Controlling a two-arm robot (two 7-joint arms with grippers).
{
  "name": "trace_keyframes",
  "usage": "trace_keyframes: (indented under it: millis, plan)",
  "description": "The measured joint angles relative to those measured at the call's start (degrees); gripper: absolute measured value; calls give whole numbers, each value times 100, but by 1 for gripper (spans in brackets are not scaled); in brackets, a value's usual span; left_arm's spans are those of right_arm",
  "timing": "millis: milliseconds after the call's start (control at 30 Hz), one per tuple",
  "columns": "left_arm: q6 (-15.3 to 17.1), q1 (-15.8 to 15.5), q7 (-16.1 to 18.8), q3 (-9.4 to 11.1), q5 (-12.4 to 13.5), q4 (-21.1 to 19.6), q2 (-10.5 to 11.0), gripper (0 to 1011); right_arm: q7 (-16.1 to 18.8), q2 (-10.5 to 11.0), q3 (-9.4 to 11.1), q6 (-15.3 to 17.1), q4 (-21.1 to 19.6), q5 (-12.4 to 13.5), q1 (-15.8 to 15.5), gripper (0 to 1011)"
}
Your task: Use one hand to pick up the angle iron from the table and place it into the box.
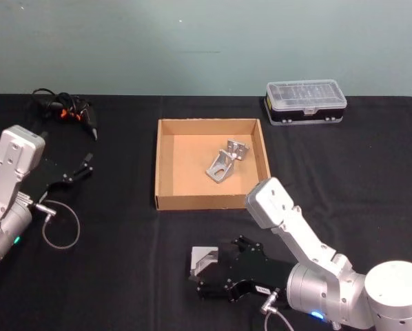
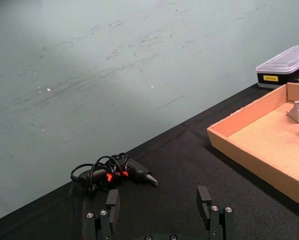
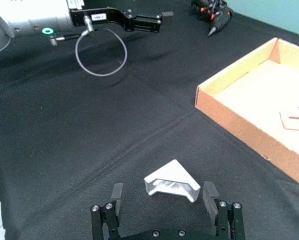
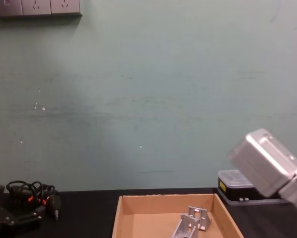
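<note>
A silver angle iron (image 1: 204, 261) lies on the black table (image 1: 123, 283) in front of the box, and in the right wrist view this angle iron (image 3: 172, 181) sits between the spread fingers. My right gripper (image 1: 207, 274) is open around it, low over the table; I cannot tell whether the fingers touch it. The tan cardboard box (image 1: 166, 165) stands at the table's middle and holds other angle irons (image 1: 227, 164). My left gripper (image 1: 82, 169) hangs open and holds nothing at the table's left side, well clear of the box.
A clear-lidded plastic case (image 1: 305, 102) stands behind the box on the right. A black tool with a tangled cable (image 1: 65, 110) lies at the back left. A cable loop (image 1: 60, 224) hangs from the left arm near the table.
</note>
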Motion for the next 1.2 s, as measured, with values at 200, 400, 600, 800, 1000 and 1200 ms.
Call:
trace_keyframes:
  millis: [200, 400, 600, 800, 1000, 1200]
  plan:
    - [0, 0, 0, 0, 0, 0, 0, 1011, -120, -178, -39, 161, 60, -41, 36, 1004]
    - [0, 0, 0, 0, 1, 0, 0, 1011, -181, -277, -43, 194, 114, -108, 52, 1004]
    - [0, 0, 0, 0, 0, 0, 0, 1011, -202, -395, -43, 247, 223, -163, 87, 1004]
    - [0, 0, 0, 0, 1, 0, 0, 1011, -234, -521, -53, 261, 334, -257, 137, 1004]
    - [0, 0, 0, 0, 0, 0, 0, 1011, -253, -639, -74, 262, 460, -373, 197, 1004]
    - [0, 0, 0, 0, 0, 0, 0, 1011, -300, -745, -67, 280, 533, -503, 211, 1004]
